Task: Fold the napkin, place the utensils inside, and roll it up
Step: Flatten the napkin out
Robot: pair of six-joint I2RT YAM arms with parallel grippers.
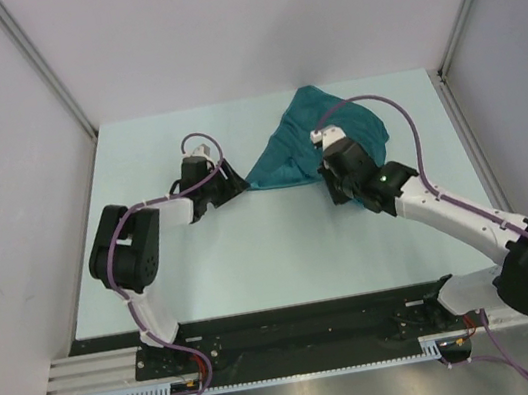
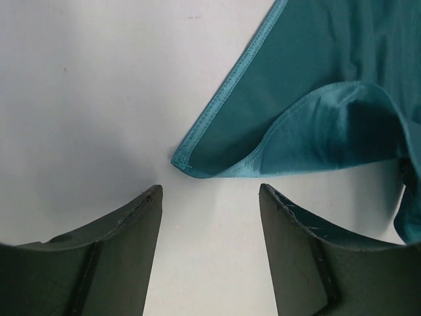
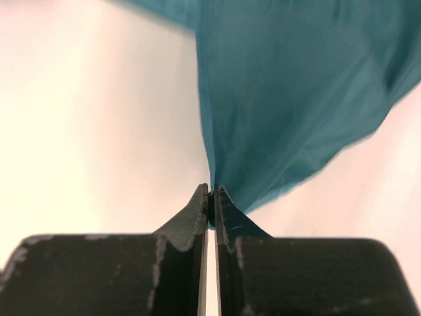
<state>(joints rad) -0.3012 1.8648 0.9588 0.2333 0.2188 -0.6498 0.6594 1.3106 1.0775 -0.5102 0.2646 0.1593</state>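
One loose corner of the napkin (image 2: pixel 309 99) lay just ahead of the spread left gripper (image 2: pixel 209 192), while the right gripper (image 3: pixel 212 194) pinched the bunched cloth's opposite side, far-middle on the table (image 1: pixel 254 260).

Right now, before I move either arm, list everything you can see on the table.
napkin: one, teal, bunched at the far centre-right of the table, one hemmed corner pointing left
fork: none in view
table: one, pale blue-white, bare apart from the napkin
left gripper: one, black fingers, open, just short of the napkin's corner, not touching it
right gripper: one, black fingers, shut on a fold of the napkin
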